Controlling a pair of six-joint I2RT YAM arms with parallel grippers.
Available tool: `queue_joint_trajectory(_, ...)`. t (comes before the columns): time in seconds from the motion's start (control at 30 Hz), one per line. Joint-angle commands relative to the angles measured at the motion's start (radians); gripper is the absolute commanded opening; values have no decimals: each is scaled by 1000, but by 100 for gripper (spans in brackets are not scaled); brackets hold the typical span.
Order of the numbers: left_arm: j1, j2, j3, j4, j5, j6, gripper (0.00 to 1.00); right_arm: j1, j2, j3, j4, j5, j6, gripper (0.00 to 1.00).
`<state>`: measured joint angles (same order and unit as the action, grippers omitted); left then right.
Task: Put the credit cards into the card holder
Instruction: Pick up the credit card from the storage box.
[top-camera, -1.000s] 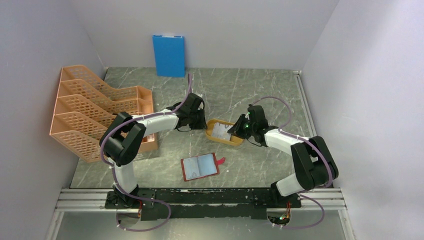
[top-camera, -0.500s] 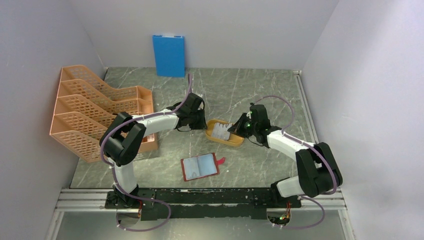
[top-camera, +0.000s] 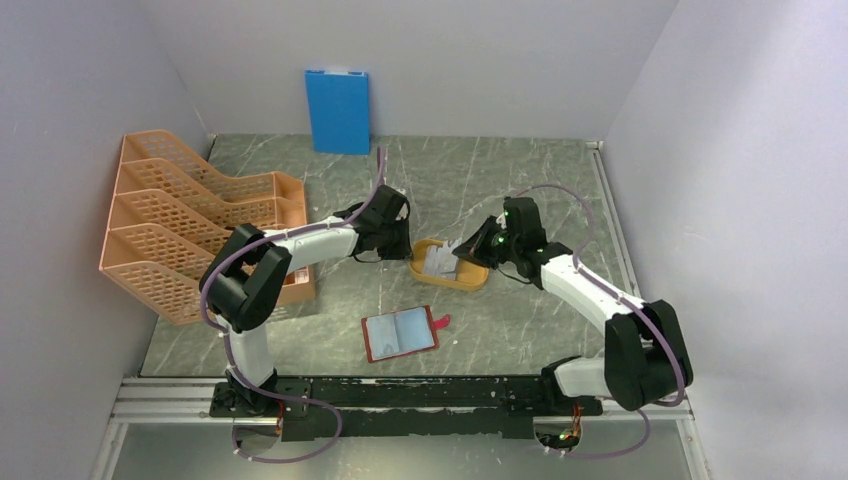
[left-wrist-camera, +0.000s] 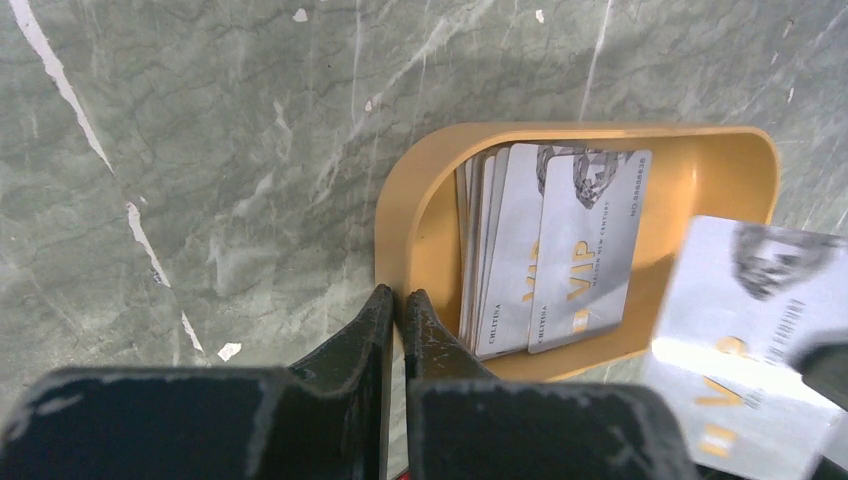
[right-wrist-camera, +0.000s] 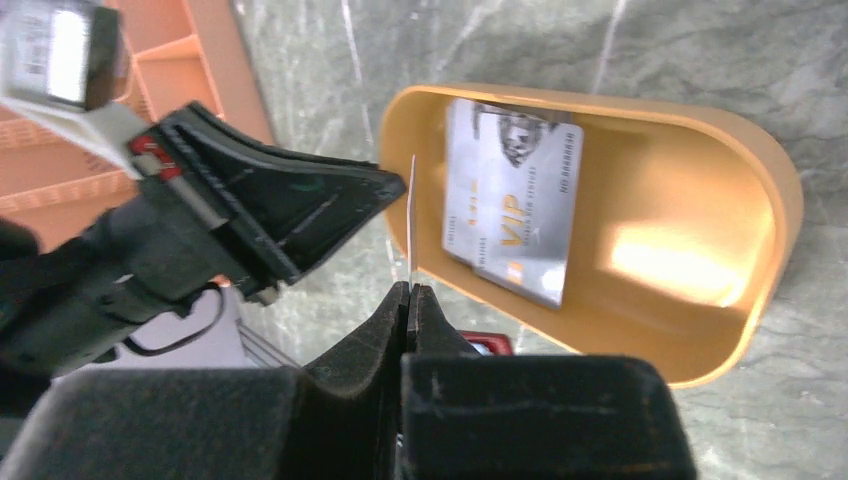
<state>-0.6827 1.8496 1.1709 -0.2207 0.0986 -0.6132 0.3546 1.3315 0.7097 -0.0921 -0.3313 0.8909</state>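
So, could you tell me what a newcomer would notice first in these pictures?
Mid-table, a yellow-orange tray holds a stack of VIP cards: the left pincer pinches its rim while the right pincer holds one card over it. Nearer the bases, the red card holder lies open.

right gripper (right-wrist-camera: 409, 289) pinching card (right-wrist-camera: 411, 222) edge-on, cards (right-wrist-camera: 512, 210) in tray (right-wrist-camera: 705, 335)

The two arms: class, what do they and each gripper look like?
The left arm and right arm have white links between bulky black joints, with thin purple cables looping alongside. The left gripper and right gripper have black, tapering fingers with scuffed edges.
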Motion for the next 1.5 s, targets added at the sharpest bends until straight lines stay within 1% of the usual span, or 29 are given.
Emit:
queue_joint_trajectory(0.0,-5,-10,49,-15,12,1,9,-4,-57,74,-98,-21,38,0)
queue_joint_trajectory(0.07,-5,-16,55,-18,16,1,15,-5,-81,85,-121,-25,52,0)
queue_joint_trajectory(0.17,-4,-31,75,-33,17,1,31,-7,-122,99,-145,-57,88,0)
queue_joint_trajectory(0.27,-4,-66,97,-70,-21,-5,50,-17,-165,122,-210,-92,141,0)
queue_joint_trajectory(0.3,-4,-88,105,-96,-50,-10,58,-20,-177,135,-245,-107,168,0)
queue_joint_trajectory(0.33,-5,-104,112,-112,-71,-14,69,-27,-189,139,-263,-125,201,0)
queue_joint_trajectory(0.4,-5,-144,120,-142,-110,-28,78,-39,-216,132,-278,-168,280,0)
queue_joint_trajectory(0.43,-5,-166,117,-155,-139,-36,84,-40,-228,127,-279,-188,321,0)
queue_joint_trajectory(0.5,-5,-216,95,-173,-189,-60,86,-40,-250,122,-284,-222,388,0)
queue_joint_trajectory(0.6,-4,-310,23,-168,-251,-96,88,-41,-286,121,-274,-245,417,0)
queue_joint_trajectory(0.67,-2,-372,-25,-161,-273,-116,90,-40,-305,127,-283,-240,406,0)
queue_joint_trajectory(0.73,-4,-431,-61,-165,-279,-123,92,-40,-310,145,-310,-225,360,0)
queue_joint_trajectory(0.77,-4,-458,-73,-170,-276,-122,97,-41,-314,157,-308,-219,311,0)
queue_joint_trajectory(0.87,-6,-547,-120,-191,-255,-89,98,-28,-321,213,-348,-193,118,0)
queue_joint_trajectory(0.93,-7,-625,-177,-216,-252,-62,98,4,-345,257,-439,-89,-33,0)
queue_joint_trajectory(1.03,-3,-838,-352,-193,-277,-63,98,93,-421,247,-508,85,-193,0)
queue_joint_trajectory(1.07,-2,-939,-406,-188,-277,-66,98,114,-449,218,-520,125,-225,0)
queue_joint_trajectory(1.1,-2,-1004,-455,-186,-271,-76,98,135,-472,193,-529,148,-257,0)
queue_joint_trajectory(1.17,-1,-1116,-529,-171,-217,-76,98,169,-500,142,-532,167,-290,0)
queue_joint_trajectory(1.23,0,-1191,-594,-140,-109,-66,98,201,-517,86,-507,166,-292,0)
queue_joint_trajectory(1.27,-2,-1224,-633,-86,-27,-72,96,217,-515,55,-487,158,-287,0)
queue_joint_trajectory(1.3,-3,-1255,-671,-56,18,-96,95,235,-504,32,-463,151,-282,0)
queue_joint_trajectory(1.37,-6,-1287,-723,-37,50,-127,95,285,-475,6,-421,175,-269,0)
queue_joint_trajectory(1.47,-16,-1276,-747,-54,62,-127,97,402,-453,-13,-365,291,-241,0)
